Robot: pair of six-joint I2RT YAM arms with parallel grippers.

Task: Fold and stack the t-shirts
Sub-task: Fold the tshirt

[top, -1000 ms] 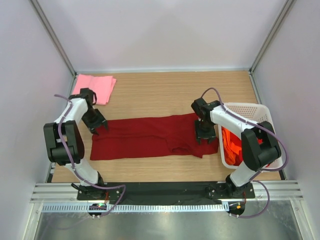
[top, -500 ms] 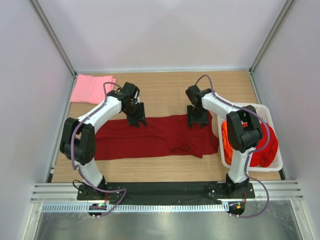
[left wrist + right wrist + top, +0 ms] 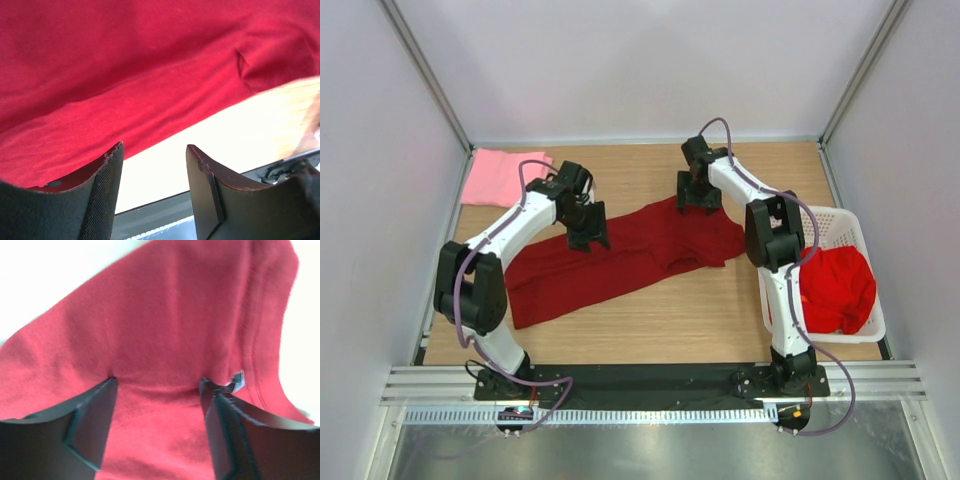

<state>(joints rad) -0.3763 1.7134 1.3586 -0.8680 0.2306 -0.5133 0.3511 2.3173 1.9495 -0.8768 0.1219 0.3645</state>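
Frankly, you're working early: the pink shirt (image 3: 505, 175) is lying folded far-left, the maroon shirt (image 3: 620, 262) is stretching mid-table beneath the left gripper (image 3: 591, 241) and right gripper (image 3: 699, 203), both gaping empty, and the red shirt (image 3: 835, 285) is waiting in the basket (image 3: 828, 223).

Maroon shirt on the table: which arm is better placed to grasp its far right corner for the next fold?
Right. The right gripper hangs open directly over that corner of the maroon shirt; the left gripper, also open, is above the shirt's middle, farther away.
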